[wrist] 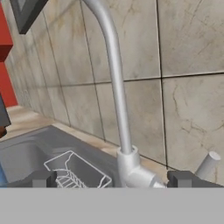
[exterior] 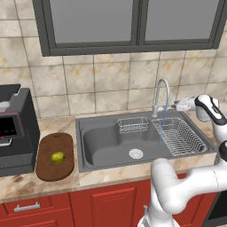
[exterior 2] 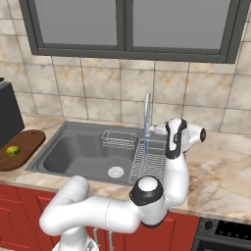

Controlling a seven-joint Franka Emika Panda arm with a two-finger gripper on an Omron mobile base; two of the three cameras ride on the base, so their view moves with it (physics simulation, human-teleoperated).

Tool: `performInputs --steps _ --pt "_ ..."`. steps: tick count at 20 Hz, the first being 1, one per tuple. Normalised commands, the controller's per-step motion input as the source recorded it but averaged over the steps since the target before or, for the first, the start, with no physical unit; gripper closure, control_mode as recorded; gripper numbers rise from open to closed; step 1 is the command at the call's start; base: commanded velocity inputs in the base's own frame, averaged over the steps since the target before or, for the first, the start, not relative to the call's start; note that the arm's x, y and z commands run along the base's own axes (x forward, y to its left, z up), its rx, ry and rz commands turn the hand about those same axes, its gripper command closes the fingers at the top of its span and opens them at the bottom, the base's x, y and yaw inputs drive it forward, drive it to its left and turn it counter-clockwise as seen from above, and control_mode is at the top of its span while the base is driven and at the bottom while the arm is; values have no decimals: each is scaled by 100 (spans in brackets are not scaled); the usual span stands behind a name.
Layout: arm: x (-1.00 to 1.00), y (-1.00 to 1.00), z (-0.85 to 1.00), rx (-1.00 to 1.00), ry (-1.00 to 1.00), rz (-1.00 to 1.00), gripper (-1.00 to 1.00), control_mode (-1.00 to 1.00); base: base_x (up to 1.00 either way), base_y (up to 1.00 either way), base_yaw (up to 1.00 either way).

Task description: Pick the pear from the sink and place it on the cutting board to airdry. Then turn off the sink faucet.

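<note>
The yellow-green pear [exterior: 57,157] [exterior 2: 12,151] lies on the dark brown cutting board [exterior: 52,171] [exterior 2: 28,141], left of the sink [exterior: 103,142] [exterior 2: 73,147]. The silver gooseneck faucet [exterior: 160,94] [exterior 2: 146,113] [wrist: 117,87] stands behind the basin, and a thin blue water stream [exterior: 162,128] runs from its spout. My gripper [exterior: 174,106] [exterior 2: 152,129] [wrist: 113,179] is open right at the faucet's base, on its right side. In the hand view its fingertips [wrist: 41,178] stand wide apart on either side of the base, and a short white handle [wrist: 208,165] sticks out to the right.
A black boxy appliance [exterior: 15,128] stands left of the board. In the sink are a wire basket [exterior: 133,125], a wire drying rack [exterior: 179,137] [exterior 2: 149,159] and the round drain [exterior: 135,153] [exterior 2: 115,172]. The tiled wall and the window are close behind the faucet.
</note>
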Motion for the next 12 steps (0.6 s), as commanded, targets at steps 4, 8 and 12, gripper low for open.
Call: performInputs --steps 4,8,12 --pt "28 -10 -2 0 0 3 -100 -100 0 0 0" --pt "30 -4 -3 1 2 5 -100 -100 0 0 0" --pt "30 0 -6 2 3 6 -100 -100 0 0 0"
